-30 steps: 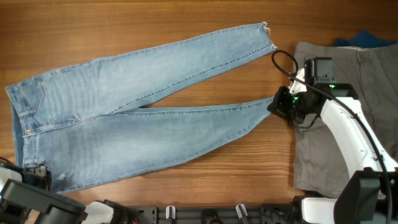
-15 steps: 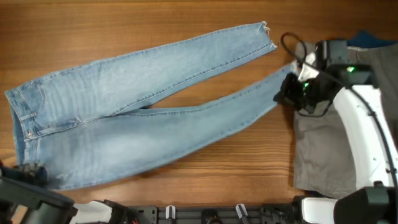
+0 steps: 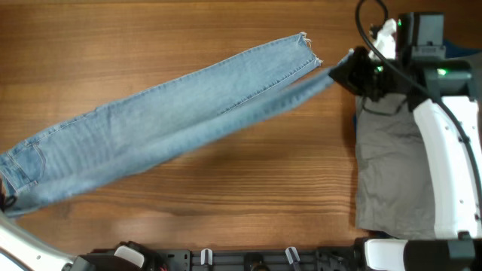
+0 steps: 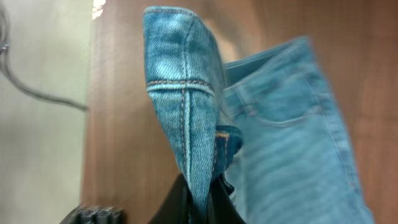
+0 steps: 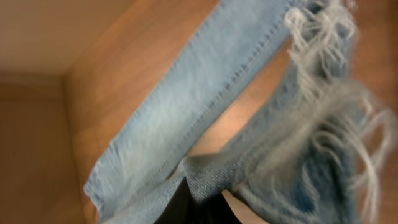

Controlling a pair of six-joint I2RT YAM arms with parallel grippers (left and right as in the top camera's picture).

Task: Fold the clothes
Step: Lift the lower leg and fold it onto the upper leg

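The light blue jeans [image 3: 173, 113] stretch across the table from lower left to upper right, one leg lifted over the other. My right gripper [image 3: 348, 69] is shut on the frayed hem of the nearer leg and holds it high above the table, to the right of the far leg's hem [image 3: 305, 39]. In the right wrist view the frayed hem [image 5: 311, 81] hangs from the jaws [image 5: 205, 202]. My left gripper [image 4: 199, 199] is shut on a folded waistband edge [image 4: 183, 93]; in the overhead view it is at the left edge, out of sight, by the waist [image 3: 19, 177].
Grey khaki trousers [image 3: 392, 173] lie at the right under my right arm [image 3: 444, 135]. A dark blue garment [image 3: 459, 47] peeks out behind them. A black cable [image 3: 369, 11] loops above the right gripper. A black rail [image 3: 248, 260] runs along the front edge.
My right gripper has carried the nearer leg's hem up and back beside the far hem. The waist has been pulled left and lifted, and the legs now overlap.
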